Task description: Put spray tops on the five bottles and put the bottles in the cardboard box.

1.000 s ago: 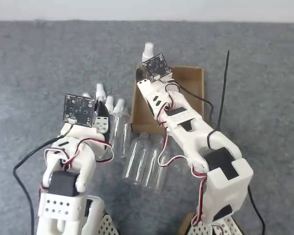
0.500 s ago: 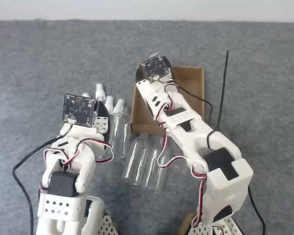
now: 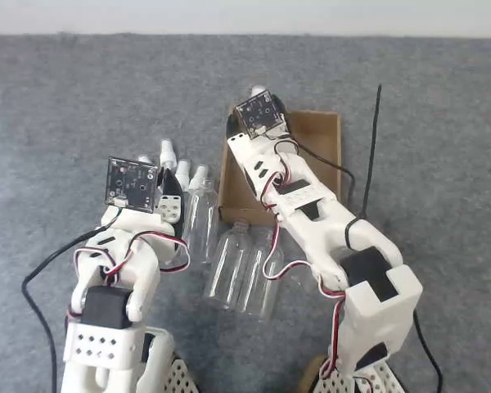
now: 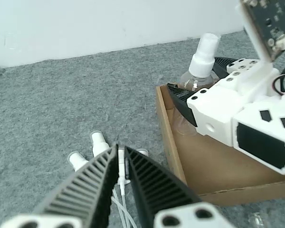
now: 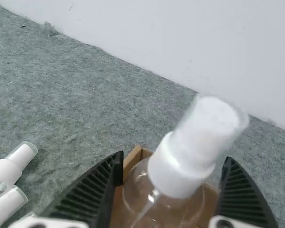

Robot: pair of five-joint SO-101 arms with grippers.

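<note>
Lowered toward cardboard box (image 3: 323, 135), clear round bottle (image 5: 180, 161) inside open right gripper (image 5: 173, 161), left gripper (image 4: 120, 149) seemingly pinching white tube (image 4: 122, 173)

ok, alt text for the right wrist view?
Black right gripper is open around a clear plastic bottle capped with a white spray top above the brown cardboard box. Nearby, loose white spray tops lie on grey carpet.

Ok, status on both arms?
Right gripper open around capped bottle, at box corner. Left gripper by loose spray tops. Nothing in the way.
</note>
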